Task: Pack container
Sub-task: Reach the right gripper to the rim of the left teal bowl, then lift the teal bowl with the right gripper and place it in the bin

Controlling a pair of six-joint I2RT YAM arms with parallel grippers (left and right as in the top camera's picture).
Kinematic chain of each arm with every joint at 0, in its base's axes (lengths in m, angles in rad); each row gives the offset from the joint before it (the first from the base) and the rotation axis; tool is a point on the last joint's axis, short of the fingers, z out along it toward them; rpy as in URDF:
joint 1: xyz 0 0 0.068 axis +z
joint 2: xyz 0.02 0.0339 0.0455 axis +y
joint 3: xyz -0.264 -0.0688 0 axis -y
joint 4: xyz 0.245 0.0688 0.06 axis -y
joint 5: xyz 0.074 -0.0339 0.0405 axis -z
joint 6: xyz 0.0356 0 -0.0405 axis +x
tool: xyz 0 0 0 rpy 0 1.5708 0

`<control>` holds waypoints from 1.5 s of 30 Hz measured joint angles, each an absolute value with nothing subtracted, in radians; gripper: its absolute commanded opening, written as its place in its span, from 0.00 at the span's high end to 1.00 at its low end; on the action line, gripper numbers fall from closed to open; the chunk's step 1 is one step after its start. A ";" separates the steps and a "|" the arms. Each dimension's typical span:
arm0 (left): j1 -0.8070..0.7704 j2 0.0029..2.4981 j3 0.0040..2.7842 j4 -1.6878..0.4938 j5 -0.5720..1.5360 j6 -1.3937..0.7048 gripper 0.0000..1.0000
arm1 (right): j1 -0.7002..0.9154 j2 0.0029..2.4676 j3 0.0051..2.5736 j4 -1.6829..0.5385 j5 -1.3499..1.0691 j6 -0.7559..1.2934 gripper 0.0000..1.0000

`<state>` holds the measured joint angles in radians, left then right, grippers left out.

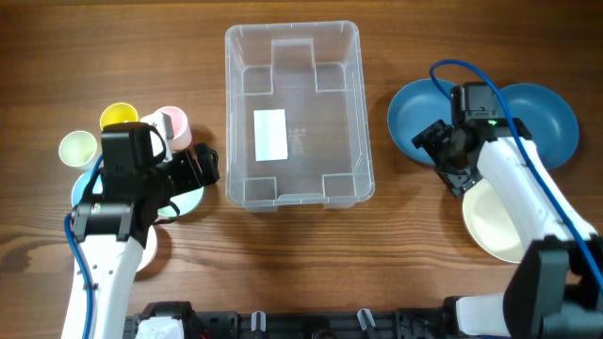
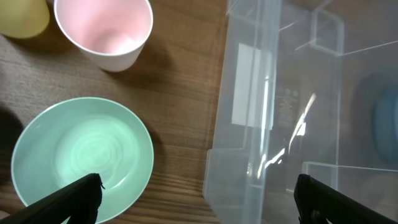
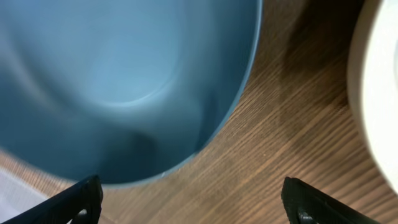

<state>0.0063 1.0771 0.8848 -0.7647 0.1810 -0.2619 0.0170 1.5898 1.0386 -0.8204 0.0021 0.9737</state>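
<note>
Here, two white arms bent in from the near corners, wrists turned toward the middle. Left gripper [image 1: 203, 168] spread wide, holding nothing, above a glossy mint-green round bowl [image 2: 81, 149] just beside the container. Right gripper [image 1: 443, 155] likewise spread, holding nothing, low over a smooth blue round bowl [image 3: 124, 81]. Mid-way across the wood-grain table [image 1: 396, 264], one large clear plastic rectangular container [image 1: 292, 113], white label on its base. At right, a second blue bowl [image 1: 546, 118] and one cream bowl [image 1: 490, 226]. At left, three small cups: yellow cup [image 1: 118, 117], pink cup [image 1: 177, 121], pale cream cup [image 1: 77, 148].
</note>
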 measured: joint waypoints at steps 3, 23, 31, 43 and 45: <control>0.006 1.101 0.885 -0.762 0.181 -0.265 0.00 | 0.017 1.625 1.039 -0.779 0.005 1.029 0.15; 0.006 1.103 0.885 -0.741 0.181 -0.269 0.00 | 0.001 1.769 1.039 -0.702 0.026 1.175 0.67; 0.006 1.103 0.885 -0.741 0.181 -0.269 0.00 | -0.002 1.769 1.039 -0.691 0.014 1.173 0.94; 0.006 1.103 0.885 -0.741 0.181 -0.269 0.00 | 0.000 1.769 1.044 -0.653 0.000 1.126 0.96; 0.006 1.103 0.885 -0.741 0.181 -0.269 0.00 | -0.001 1.769 1.061 -0.654 0.005 1.083 0.96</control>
<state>0.0063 1.1030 0.8852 -0.7406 0.1810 -0.2687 -0.0010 1.7691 1.0611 -0.6544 0.0048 1.0828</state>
